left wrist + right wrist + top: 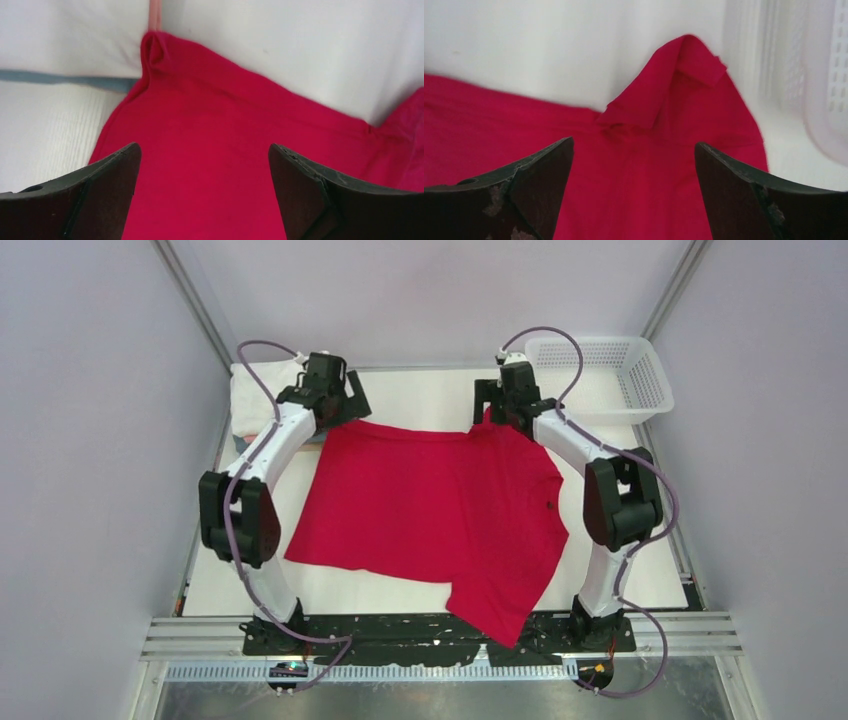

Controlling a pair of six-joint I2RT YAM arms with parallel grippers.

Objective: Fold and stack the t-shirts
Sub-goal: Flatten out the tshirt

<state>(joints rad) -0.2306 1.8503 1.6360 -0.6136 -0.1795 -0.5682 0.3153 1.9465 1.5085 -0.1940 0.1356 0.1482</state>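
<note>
At the near edge, one corner of the red shirt (430,510) hung off the table (420,390) and lay over the black base rail (400,640). The rest of it was spread flat, slightly askew, between the two arms.

Both grippers sat at the shirt's far edge. The left gripper (338,405) was over the far left corner and the right gripper (500,400) over the far right one. In the left wrist view the left gripper (205,150) had its jaws wide apart with nothing clamped. Red cloth lay under and between them, and a small pinched ridge of the corner stood just ahead. In the right wrist view the right gripper (634,145) was likewise spread and empty, above the cloth, with the corner peaked and folded over just beyond the tips. The fingers were clear of the cloth.

Farther on, the left corner lay against a folded stack (262,395), white on top with teal and pink edges showing. The basket (620,370) stood just beside the right corner.
</note>
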